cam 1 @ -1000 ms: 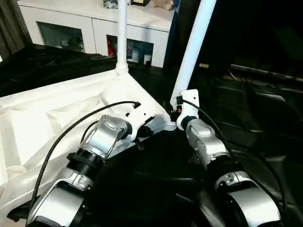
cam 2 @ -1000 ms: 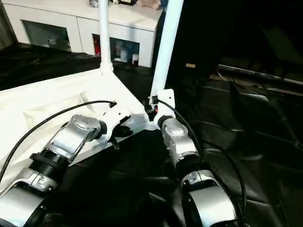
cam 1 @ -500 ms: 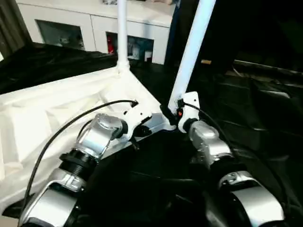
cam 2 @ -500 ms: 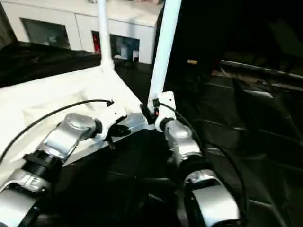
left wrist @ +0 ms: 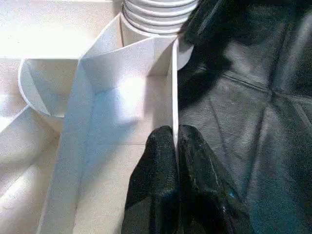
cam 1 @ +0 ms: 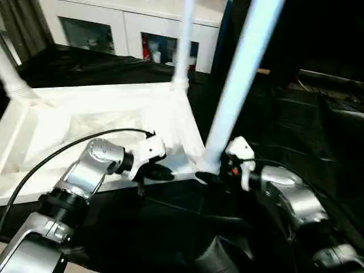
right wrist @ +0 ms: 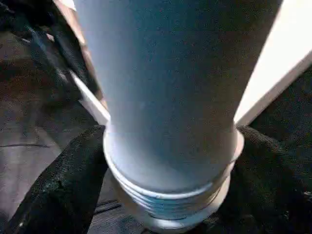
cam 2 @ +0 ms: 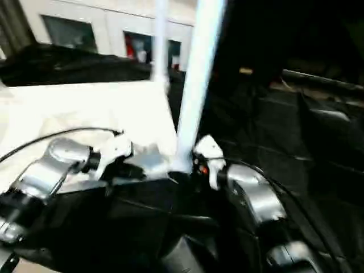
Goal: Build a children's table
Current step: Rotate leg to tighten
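Both pincers worked at the near edge of the upturned children's table (cam 1: 108, 122), which lay ribbed side up on a black sheet (cam 1: 318, 142). Left gripper (left wrist: 175, 146) was pinched nearly closed on the thin upright side wall (left wrist: 174, 87) of the tabletop, one black finger (left wrist: 155, 165) on each face of it, just short of the corner socket (left wrist: 156, 14). Right gripper (right wrist: 168, 185) stood wide, its fingers (right wrist: 63, 185) flanking the ribbed foot of the near leg (cam 1: 242, 79) where it entered that socket; whether the pads pressed the leg or stood just off it could not be told. That leg rose tilted slightly. Another leg (cam 1: 183, 45) stood at the far corner and a third leg (cam 1: 8, 74) at the left corner. Behind stood a white cabinet (cam 1: 131, 28) with glass doors.
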Motion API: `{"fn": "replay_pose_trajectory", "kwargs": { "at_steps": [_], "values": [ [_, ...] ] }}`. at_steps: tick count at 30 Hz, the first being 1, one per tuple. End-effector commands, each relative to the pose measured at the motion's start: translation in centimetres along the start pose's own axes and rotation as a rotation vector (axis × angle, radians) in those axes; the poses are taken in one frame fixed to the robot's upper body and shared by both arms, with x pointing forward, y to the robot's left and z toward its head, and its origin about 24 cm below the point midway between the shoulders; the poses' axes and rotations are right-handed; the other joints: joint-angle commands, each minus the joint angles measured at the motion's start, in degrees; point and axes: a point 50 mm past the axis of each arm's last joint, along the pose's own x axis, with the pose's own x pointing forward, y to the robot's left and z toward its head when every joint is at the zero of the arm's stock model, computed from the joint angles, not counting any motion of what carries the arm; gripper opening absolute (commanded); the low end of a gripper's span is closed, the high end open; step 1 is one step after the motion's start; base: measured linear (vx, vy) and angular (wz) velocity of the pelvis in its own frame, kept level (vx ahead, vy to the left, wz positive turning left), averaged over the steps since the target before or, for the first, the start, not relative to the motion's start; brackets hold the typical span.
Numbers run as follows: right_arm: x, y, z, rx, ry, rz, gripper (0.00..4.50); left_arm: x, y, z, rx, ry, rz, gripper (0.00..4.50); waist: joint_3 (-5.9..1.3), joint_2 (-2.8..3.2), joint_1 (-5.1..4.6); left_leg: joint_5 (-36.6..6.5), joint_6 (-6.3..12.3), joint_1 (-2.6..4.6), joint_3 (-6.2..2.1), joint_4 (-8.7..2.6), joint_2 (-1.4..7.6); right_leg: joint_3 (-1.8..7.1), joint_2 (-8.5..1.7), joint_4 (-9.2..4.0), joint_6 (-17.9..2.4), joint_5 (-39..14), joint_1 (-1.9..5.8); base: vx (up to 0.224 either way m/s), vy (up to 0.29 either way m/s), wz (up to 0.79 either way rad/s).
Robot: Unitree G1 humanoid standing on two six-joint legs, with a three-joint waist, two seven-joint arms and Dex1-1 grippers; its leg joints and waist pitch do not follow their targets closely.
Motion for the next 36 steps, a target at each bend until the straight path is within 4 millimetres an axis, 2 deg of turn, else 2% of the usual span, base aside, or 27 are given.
{"fn": "replay_pose_trajectory", "kwargs": {
  "at_steps": [1, 4, 8, 10, 14, 16, 19, 25, 30, 33, 34, 35, 36],
  "values": [
    [-0.3, 0.4, 0.7, -0.008, -0.023, 0.038, 3.94, 0.6, -0.7, 0.9, 0.043, -0.040, -0.066, 0.00, -3.20, 0.59, -0.08, -6.5, 2.89, 0.49, -0.58, -4.03, 2.95, 3.18, -4.20, -3.33, -14.8, -2.7, 3.28, 0.000, 0.000, 0.00],
    [-0.5, 0.7, 0.7, -0.003, -0.025, 0.048, 3.94, 0.5, -0.8, 0.8, 0.044, -0.044, -0.079, 0.00, -3.37, 0.50, -0.10, -5.5, 2.59, 0.46, -0.57, -3.88, 2.84, 3.19, -4.23, -3.18, -14.4, -2.1, 3.31, 0.000, 0.000, 0.00],
    [-0.6, 1.0, 0.3, 0.003, -0.006, 0.059, 3.94, 0.4, -0.9, 0.6, 0.046, -0.040, -0.085, 0.00, -3.50, 0.50, 0.02, -3.5, 3.07, 0.31, -0.53, -3.65, 2.72, 3.10, -4.18, -2.86, -14.7, 0.5, 3.39, 0.000, 0.000, 0.00],
    [-0.6, 1.0, 0.2, 0.011, -0.005, 0.057, 3.80, 0.4, -0.8, 0.6, 0.047, -0.040, -0.080, 0.00, -3.52, 0.48, 0.03, -3.5, 3.01, 0.29, -0.55, -3.62, 2.69, 3.07, -4.16, -2.80, -14.8, 0.5, 3.44, 0.000, 0.000, 0.00],
    [-0.5, 1.2, 0.1, 0.012, 0.006, 0.061, 3.80, 0.3, -0.7, 0.6, 0.048, -0.039, -0.076, 0.00, -3.47, 0.45, 0.04, -4.3, 2.64, 0.26, -0.58, -3.59, 2.68, 3.06, -4.20, -2.87, -14.7, -0.8, 3.45, 0.000, 0.000, 0.00],
    [-0.4, 1.3, 0.0, 0.009, 0.016, 0.066, 3.47, 0.3, -0.7, 0.6, 0.049, -0.038, -0.075, 0.00, -3.48, 0.46, 0.07, -4.6, 2.39, 0.28, -0.61, -3.59, 2.71, 3.06, -4.23, -2.87, -14.4, -1.5, 3.45, 0.000, 0.000, 0.00],
    [-0.5, 1.3, -0.1, 0.014, 0.016, 0.061, 3.40, 0.3, -0.8, 0.5, 0.047, -0.037, -0.076, 0.00, -3.54, 0.42, 0.10, -3.9, 2.37, 0.28, -0.59, -3.49, 2.66, 3.06, -4.18, -2.76, -14.4, -0.8, 3.45, 0.000, 0.000, 0.00],
    [-0.5, 1.4, -0.4, 0.029, 0.019, 0.057, 2.86, 0.3, -0.8, 0.2, 0.036, -0.027, -0.086, 0.00, -3.67, 0.50, 0.18, -3.1, 2.82, 0.29, -0.58, -3.30, 2.60, 3.03, -4.12, -2.50, -14.9, 1.3, 3.52, 0.000, 0.000, 0.00],
    [-0.4, 1.3, -0.7, 0.063, 0.009, 0.036, 2.78, 0.3, -0.8, 0.2, 0.026, -0.027, -0.087, 0.00, -3.60, 0.47, 0.22, -4.4, 2.28, 0.26, -0.63, -3.34, 2.61, 3.04, -4.18, -2.67, -14.5, -1.2, 3.52, 0.000, 0.000, 0.00],
    [0.0, 0.6, -1.8, 0.096, 0.051, -0.084, 2.78, 0.7, -0.4, 0.3, -0.020, -0.040, -0.044, 0.00, -3.47, 0.49, 0.10, -5.0, 1.66, 0.20, -0.63, -3.40, 2.53, 3.01, -4.18, -2.82, -14.3, -2.8, 3.36, 0.000, 0.000, 0.00],
    [0.0, 0.6, -1.8, 0.096, 0.051, -0.084, 2.78, 0.7, -0.4, 0.3, -0.020, -0.040, -0.044, 0.00, -3.31, 0.47, -0.06, -6.6, 0.93, 0.24, -0.67, -3.59, 2.54, 2.99, -4.19, -3.15, -13.8, -5.5, 3.35, 0.000, 0.000, 0.00],
    [0.4, 0.2, -2.1, 0.128, 0.056, -0.158, 2.78, 1.0, 0.0, 0.4, -0.034, -0.041, -0.005, 0.00, -3.26, 0.40, -0.05, -7.5, 0.64, 0.31, -0.69, -3.63, 2.59, 3.01, -4.26, -3.35, -13.4, -7.2, 3.31, 0.000, 0.000, 0.00],
    [0.7, -0.2, -2.3, 0.165, 0.052, -0.222, 2.78, 1.3, 0.4, 0.5, -0.049, -0.040, 0.038, 0.00, -2.99, 0.49, -0.27, -9.7, -0.13, 0.45, -0.66, -3.80, 2.51, 3.05, -4.27, -3.82, -12.6, -11.6, 2.96, 0.000, 0.000, 0.00]
  ]
}}
